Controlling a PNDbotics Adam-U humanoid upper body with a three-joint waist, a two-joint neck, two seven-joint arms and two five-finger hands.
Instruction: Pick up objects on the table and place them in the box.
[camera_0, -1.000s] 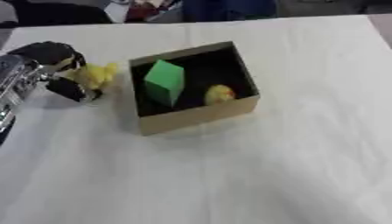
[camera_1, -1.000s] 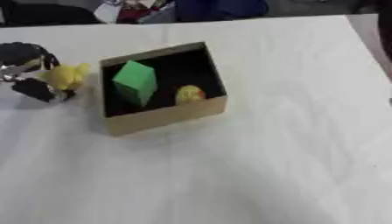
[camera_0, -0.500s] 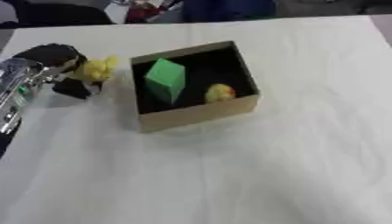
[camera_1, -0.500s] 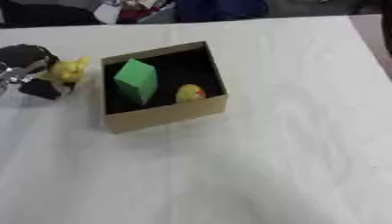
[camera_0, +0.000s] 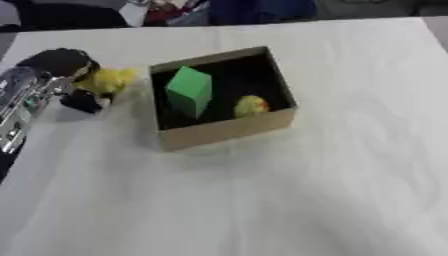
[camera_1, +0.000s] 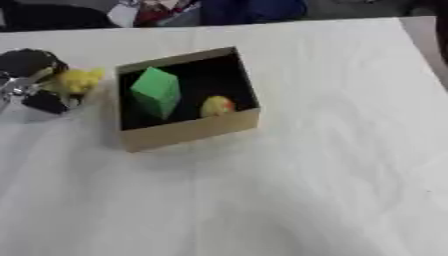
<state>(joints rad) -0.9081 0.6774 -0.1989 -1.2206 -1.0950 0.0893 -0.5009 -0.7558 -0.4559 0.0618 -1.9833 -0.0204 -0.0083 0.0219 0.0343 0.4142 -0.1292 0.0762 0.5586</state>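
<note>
A small yellow toy (camera_0: 108, 80) sits in the curled fingers of the left hand (camera_0: 66, 70), just left of the cardboard box (camera_0: 229, 128) and apart from its left wall. Whether the toy touches the white surface (camera_0: 289, 190) I cannot tell. Inside the box a green block (camera_0: 189, 91) stands tilted at the left, with a small yellow object (camera_0: 251, 105) beside it near the front wall.
</note>
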